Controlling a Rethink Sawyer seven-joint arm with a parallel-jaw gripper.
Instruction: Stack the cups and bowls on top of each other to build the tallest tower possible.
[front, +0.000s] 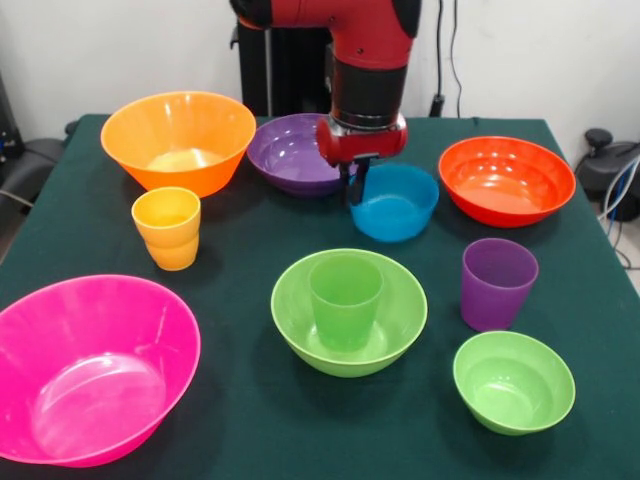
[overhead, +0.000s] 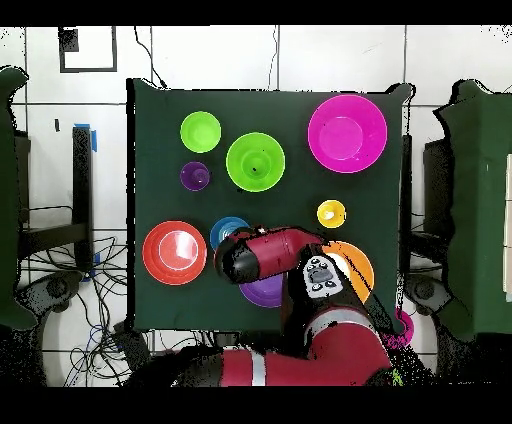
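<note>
My gripper (front: 358, 190) hangs at the left rim of the small blue bowl (front: 394, 203), which sits on the table at centre back; whether it grips the rim is unclear. The green cup (front: 345, 300) stands upright inside the lime-green bowl (front: 300, 320) at front centre. The purple cup (front: 497, 283) stands to the right, with the small green bowl (front: 513, 381) in front of it. The yellow-orange cup (front: 167, 228) stands at the left. In the overhead view my arm covers part of the blue bowl (overhead: 224, 230).
The large pink bowl (front: 90, 370) sits at the front left and the orange bowl (front: 178, 140) at the back left. The purple bowl (front: 285, 153) is behind my gripper and the red-orange bowl (front: 506, 180) at the back right. The green tablecloth (front: 240, 420) covers the table.
</note>
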